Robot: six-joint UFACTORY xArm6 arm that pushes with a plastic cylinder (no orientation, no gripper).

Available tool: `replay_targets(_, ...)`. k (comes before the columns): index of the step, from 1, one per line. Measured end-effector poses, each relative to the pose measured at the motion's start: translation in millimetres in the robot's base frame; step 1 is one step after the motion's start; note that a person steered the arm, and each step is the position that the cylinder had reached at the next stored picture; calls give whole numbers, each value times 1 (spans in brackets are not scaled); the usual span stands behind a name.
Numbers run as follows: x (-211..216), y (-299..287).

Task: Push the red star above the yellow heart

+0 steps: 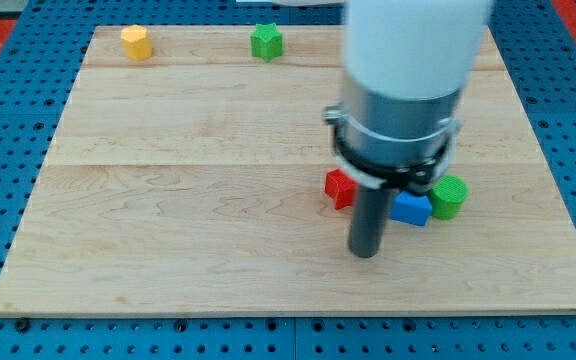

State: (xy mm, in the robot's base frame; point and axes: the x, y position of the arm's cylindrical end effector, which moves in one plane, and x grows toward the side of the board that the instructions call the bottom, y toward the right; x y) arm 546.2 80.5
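A red block (339, 187) lies right of the board's middle, its right side hidden behind my rod; its shape cannot be made out. A yellow block (136, 42) sits near the board's top left corner, too small for its shape to be clear. My tip (366, 253) rests on the board just below and to the right of the red block, close to it. The arm's grey and white body fills the view above the rod and hides the board behind it.
A green star (266, 41) sits at the top edge, right of the yellow block. A blue block (411, 208) and a green round block (449, 197) lie just right of my rod. The wooden board (168, 230) lies on a blue pegboard.
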Motion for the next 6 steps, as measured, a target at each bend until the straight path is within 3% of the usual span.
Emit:
replay_targets(4, -141, -78)
replay_targets(6, -131, -57)
